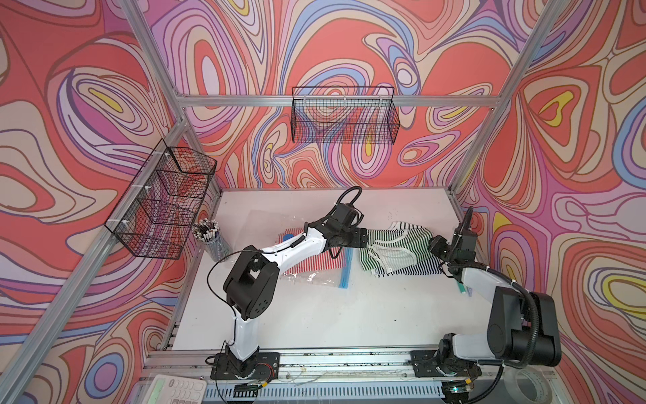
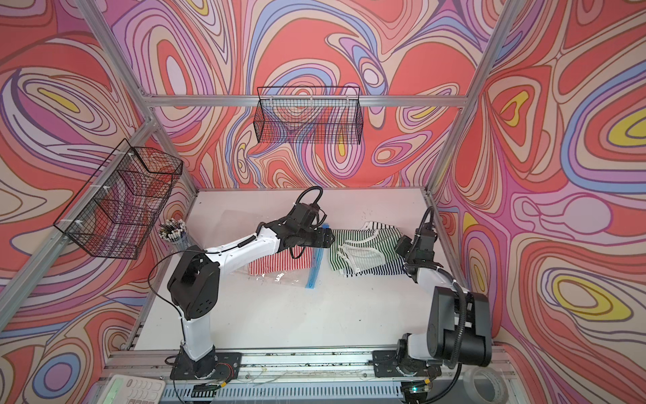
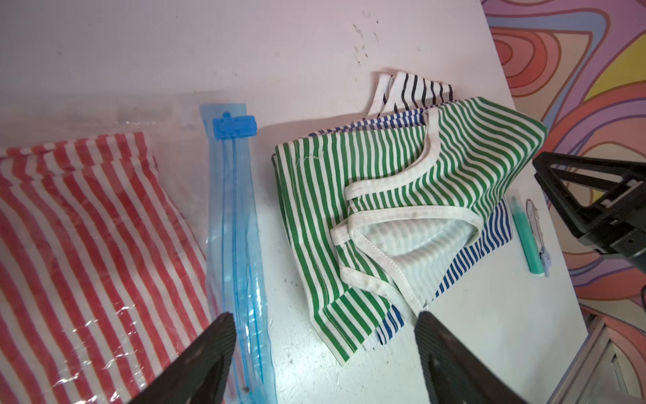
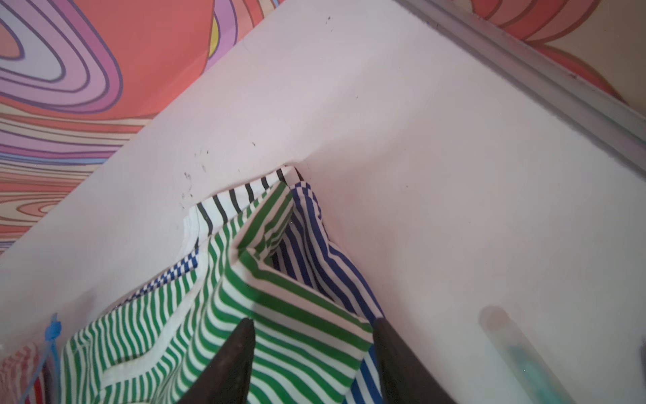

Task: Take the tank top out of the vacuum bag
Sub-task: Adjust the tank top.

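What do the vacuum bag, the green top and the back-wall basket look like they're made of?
Bag: thin clear plastic film, glossy; it crinkles and glints over the red top. Green top: soft knit cloth, probably cotton, matte; it folds limply, with stitched white trim. Basket: seemingly metal wire, coated black; a thin rigid grid.

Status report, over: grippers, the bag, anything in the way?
Left gripper open, beside the bag. Right gripper closing, over the green striped top. Red striped top inside the bag. Green striped top beside the zip edge, not touching.
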